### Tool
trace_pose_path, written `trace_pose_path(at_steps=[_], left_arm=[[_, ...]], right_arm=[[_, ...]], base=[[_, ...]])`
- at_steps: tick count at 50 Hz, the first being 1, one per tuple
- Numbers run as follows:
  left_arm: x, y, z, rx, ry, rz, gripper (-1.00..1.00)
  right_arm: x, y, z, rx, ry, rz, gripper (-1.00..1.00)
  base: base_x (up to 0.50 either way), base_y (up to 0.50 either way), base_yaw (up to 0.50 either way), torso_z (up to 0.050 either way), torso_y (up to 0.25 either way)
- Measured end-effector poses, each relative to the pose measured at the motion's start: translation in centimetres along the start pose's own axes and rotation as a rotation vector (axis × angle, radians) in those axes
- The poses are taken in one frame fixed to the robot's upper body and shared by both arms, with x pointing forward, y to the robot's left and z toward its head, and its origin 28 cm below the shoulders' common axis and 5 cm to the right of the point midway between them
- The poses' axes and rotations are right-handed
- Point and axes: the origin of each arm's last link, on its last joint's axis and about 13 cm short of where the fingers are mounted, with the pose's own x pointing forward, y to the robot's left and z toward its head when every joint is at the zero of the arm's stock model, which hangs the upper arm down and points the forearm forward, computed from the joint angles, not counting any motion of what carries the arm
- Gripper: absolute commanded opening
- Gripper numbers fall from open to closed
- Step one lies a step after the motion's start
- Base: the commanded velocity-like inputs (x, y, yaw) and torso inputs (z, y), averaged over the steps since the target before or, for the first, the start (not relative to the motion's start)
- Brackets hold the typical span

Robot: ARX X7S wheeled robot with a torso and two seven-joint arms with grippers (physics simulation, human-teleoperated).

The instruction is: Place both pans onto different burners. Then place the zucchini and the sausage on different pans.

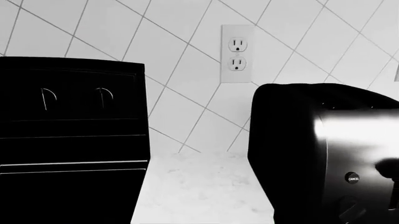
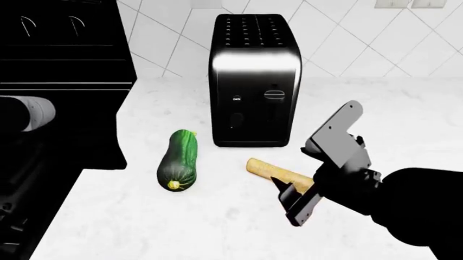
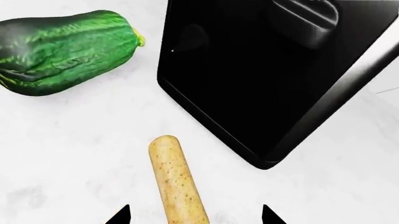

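In the head view we see, furthest left of the toaster (image 2: 255, 81), the black stove (image 2: 58, 81) and, over its front, a pale cylinder that we take for part of our left arm (image 2: 27, 114); the left gripper itself does not show in any view, so we cannot say how its jaws stand. The left wrist camera shows only the stove's black front (image 1: 72, 140), a wall outlet (image 1: 237, 53) on the white tiles, and the toaster's side (image 1: 324, 154) with its CANCEL button. On the white marble counter (image 2: 145, 216), the dark green zucchini (image 2: 179, 161) lies just left of the toaster's front corner, its yellowish end toward us, apart from the toaster. Below the toaster's front face lies the tan sausage (image 2: 278, 172), near the toaster but not touching it. Our right gripper (image 2: 298, 199) sits at the end of the sausage farthest from the zucchini; in the right wrist view the sausage (image 3: 176, 184) runs up between the two black fingertips (image 3: 118, 217), which stand spread well apart on either side of it without touching, so the jaws are released. The zucchini (image 3: 65, 51) lies beyond, left of the toaster's base (image 3: 274, 79).
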Motion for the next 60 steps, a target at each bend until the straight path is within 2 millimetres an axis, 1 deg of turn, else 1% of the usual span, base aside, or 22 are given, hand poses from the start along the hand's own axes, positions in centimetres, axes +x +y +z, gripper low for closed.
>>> trace_pose_path(at_steps=[17,30,48,49,51,54,60], left_arm=[[0.1,0.0,-0.3,-0.002,0.008,0.009,1.00],[0.2,0.1,-0.5,-0.003,0.014,0.012,1.00],[0.5,0.0,-0.6,-0.006,0.020,0.010,1.00],[0.5,0.0,-0.6,-0.006,0.020,0.010,1.00],[0.5,0.1,-0.7,-0.006,0.021,0.010,1.00],[0.6,0.1,-0.7,-0.007,0.022,0.011,1.00],[0.6,0.0,-0.7,-0.008,0.023,0.011,1.00]], right_arm=[[1.9,-0.5,-0.7,0.002,0.038,0.037,1.00],[3.1,-0.5,-1.7,0.014,0.073,0.058,1.00],[3.8,-0.7,-2.0,0.044,0.066,0.092,1.00],[3.8,-0.7,-2.0,0.046,0.066,0.094,-1.00],[3.9,-0.6,-2.1,0.056,0.065,0.112,-1.00],[4.0,-0.8,-2.1,0.047,0.071,0.076,-1.00],[4.0,-0.9,-2.1,0.052,0.073,0.056,-1.00]], base=[[0.00,0.00,0.00,0.000,0.000],[0.00,0.00,0.00,0.000,0.000],[0.00,0.00,0.00,0.000,0.000],[0.00,0.00,0.00,0.000,0.000],[0.00,0.00,0.00,0.000,0.000],[0.00,0.00,0.00,0.000,0.000],[0.00,0.00,0.00,0.000,0.000]])
